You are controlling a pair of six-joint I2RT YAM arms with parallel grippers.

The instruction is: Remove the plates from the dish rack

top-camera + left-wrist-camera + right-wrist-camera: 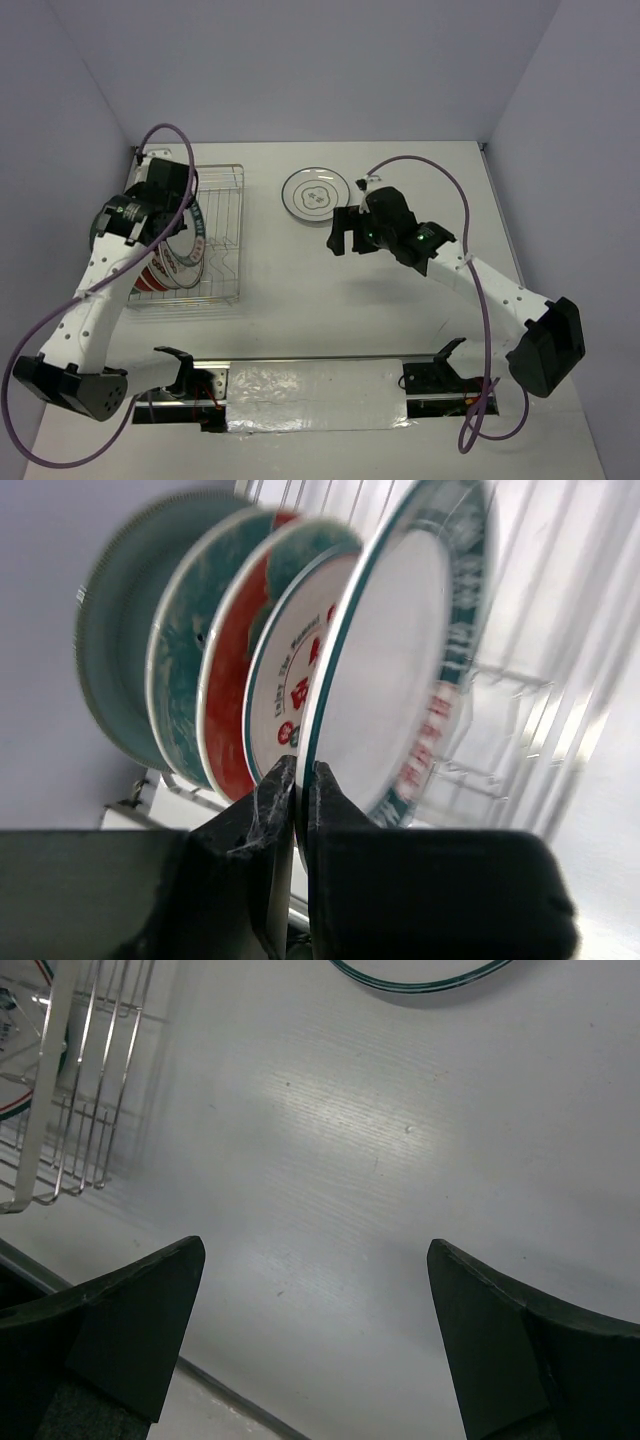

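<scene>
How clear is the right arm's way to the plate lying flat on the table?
Probably clear, yes. The right fingers are open and hover beside the flat plate, with only bare table between them. The left fingers are off at the rack, shut on an upright plate.

Setting: robotics lab test cell. Evidence: bare white table (400, 200) boxed in by plain grey walls (300, 60); left arm (95, 300) and right arm (490, 285) bolted to a rail (320, 358) at the near edge; loose purple cables (415, 159); a wire rack (225, 190) as prop.
</scene>
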